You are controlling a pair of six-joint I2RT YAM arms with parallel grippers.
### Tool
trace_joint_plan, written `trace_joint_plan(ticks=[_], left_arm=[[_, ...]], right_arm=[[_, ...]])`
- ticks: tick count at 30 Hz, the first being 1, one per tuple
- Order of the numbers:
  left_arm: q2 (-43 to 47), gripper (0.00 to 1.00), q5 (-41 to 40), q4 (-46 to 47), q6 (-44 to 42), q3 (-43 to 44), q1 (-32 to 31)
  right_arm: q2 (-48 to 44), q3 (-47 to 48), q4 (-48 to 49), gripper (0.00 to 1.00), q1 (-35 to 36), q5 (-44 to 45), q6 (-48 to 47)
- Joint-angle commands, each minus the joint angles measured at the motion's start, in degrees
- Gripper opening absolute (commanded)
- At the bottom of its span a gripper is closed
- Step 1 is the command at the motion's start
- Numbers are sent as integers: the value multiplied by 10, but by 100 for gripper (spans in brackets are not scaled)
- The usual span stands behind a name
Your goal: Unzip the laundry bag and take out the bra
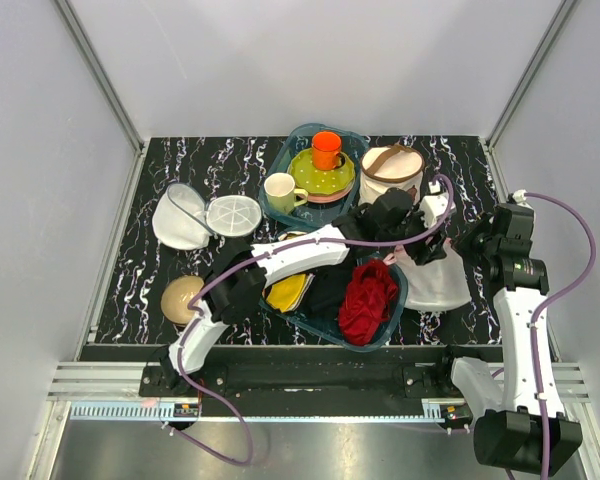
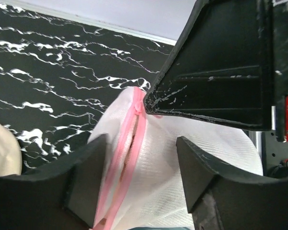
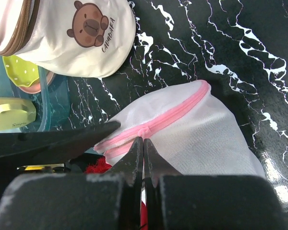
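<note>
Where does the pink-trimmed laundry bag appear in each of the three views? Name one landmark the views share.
Top external: laundry bag, right of centre, just right of the red cloth.
Left wrist: laundry bag, lower centre.
Right wrist: laundry bag, centre to lower right.
Shared landmark: the black marbled table under it.

The laundry bag [image 3: 201, 134] was white mesh with a pink zip. The tabletop [image 1: 220, 165] was black, veined white; the basket [image 3: 62, 48] was cream with a brown capybara print.
</note>
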State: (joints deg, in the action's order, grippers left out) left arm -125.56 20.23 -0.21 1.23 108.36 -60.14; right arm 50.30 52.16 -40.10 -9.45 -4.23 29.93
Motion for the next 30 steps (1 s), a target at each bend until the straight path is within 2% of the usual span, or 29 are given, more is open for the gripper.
trace_joint_plan(ticks=[1,3,7,12,16,20,21,23,24,25,27,30], left_arm=[[-3,32,10,19,20,34,-3],[7,0,-2,21,21,33,-2],[29,0,13,46,30,24,4],[56,0,3,112,44,-29,13],[42,0,5,129,54,-9,17],[24,0,-11,158,79,1,27],[19,7,-18,159,102,14,31],[3,36,-20,139,132,35,48],[1,62,-6,130,151,47,55],[1,69,2,114,154,59,64],[23,76,4,101,138,52,70],[77,78,-4,116,107,-2,78]], right_arm=[[-2,2,28,0,-2,-6,4],[0,-1,28,0,-2,18,0],[9,-14,32,0,-14,54,-1],[-6,0,13,0,-48,110,-1],[-18,15,-5,0,-48,154,2],[-35,20,-15,0,-48,150,2],[-38,20,-12,0,-48,133,0],[-42,24,-2,0,-47,109,-1],[-40,29,1,0,-45,77,-1],[-40,35,4,0,-38,62,2],[-38,38,16,0,-29,15,12],[-30,44,24,0,-15,-11,19]])
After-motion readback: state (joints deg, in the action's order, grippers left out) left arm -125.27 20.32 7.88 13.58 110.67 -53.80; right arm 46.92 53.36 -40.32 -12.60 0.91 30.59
